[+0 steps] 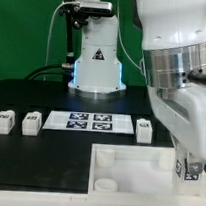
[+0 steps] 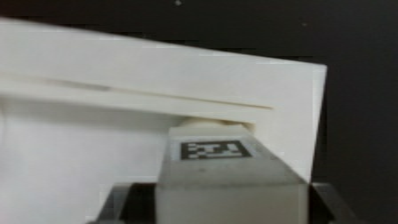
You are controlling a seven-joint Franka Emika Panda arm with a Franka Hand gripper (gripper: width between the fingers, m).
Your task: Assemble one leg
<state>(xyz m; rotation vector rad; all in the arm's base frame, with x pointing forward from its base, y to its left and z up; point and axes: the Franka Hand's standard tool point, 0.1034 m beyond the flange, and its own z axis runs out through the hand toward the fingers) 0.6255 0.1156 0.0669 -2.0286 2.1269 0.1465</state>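
From the exterior view I count three loose legs on the black table (image 1: 22, 90): two at nine o'clock (image 1: 3, 122), (image 1: 31, 122), one right of the marker board (image 1: 87, 122) at (image 1: 144, 130). A fourth leg (image 1: 186, 168) sits in the gripper (image 1: 189, 170) at four o'clock, over the white panel (image 1: 131, 173)

My wrist view also shows that leg's tag (image 2: 215, 150), clamped between both fingers (image 2: 128, 205), standing at the panel (image 2: 107, 150) edge
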